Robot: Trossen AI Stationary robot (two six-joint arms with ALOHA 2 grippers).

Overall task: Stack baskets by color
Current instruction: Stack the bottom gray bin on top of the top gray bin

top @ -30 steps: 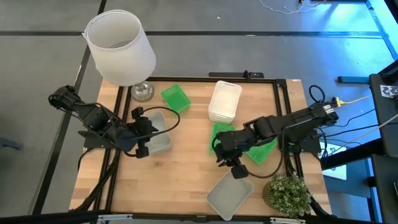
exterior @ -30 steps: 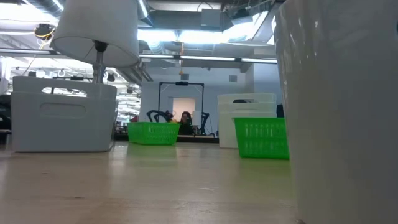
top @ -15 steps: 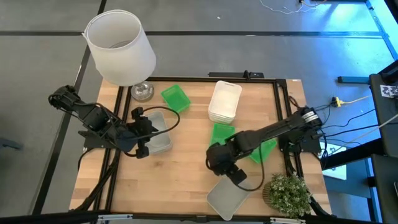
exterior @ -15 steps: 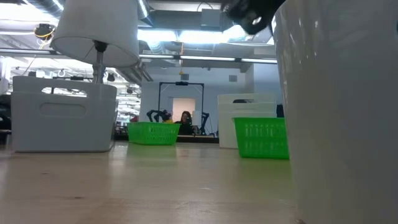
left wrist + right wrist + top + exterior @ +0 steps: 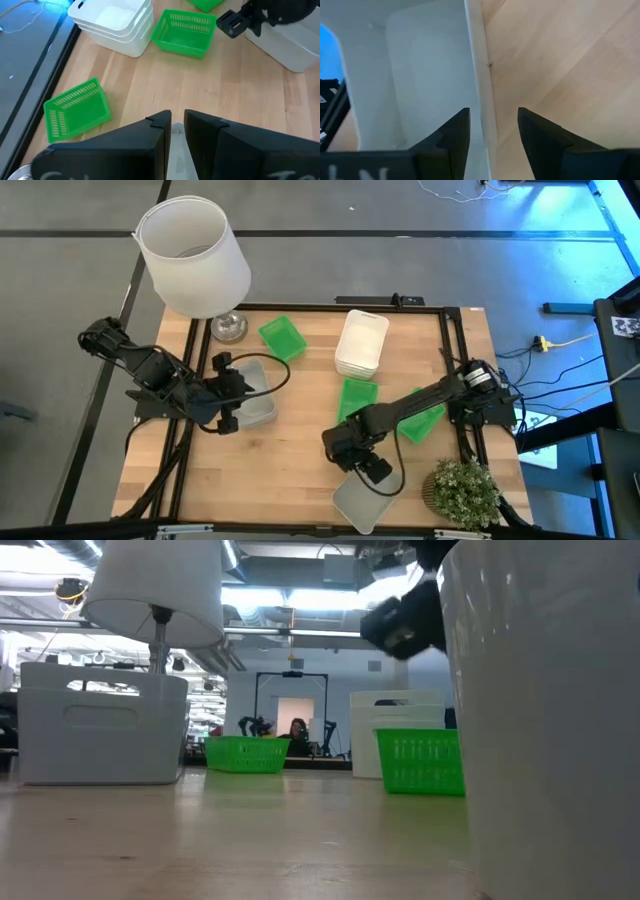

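Note:
My left gripper is nearly shut, high over a translucent grey basket at the table's left. My right gripper is open and points down over another grey basket at the near edge. In the right wrist view its fingers stand on either side of that basket's wall; whether they touch it, I cannot tell. Green baskets lie at the far left, in the middle and under the right arm. A white stack stands at the back. My left gripper has nothing between its two fingers; the grey basket is well below them. The fingers come from the table's left, slanting down. The basket stands with its bottom on the table.
A tall lamp with a big white shade stands at the far left corner. A small potted plant sits at the near right corner, close to the near grey basket. Bare wood lies at the near left.
My right gripper has come down and toward the table's near edge, turning as it went, from above the middle green basket to the near grey basket's rim. In the low view it has dropped in from above. The baskets have stayed where they were.

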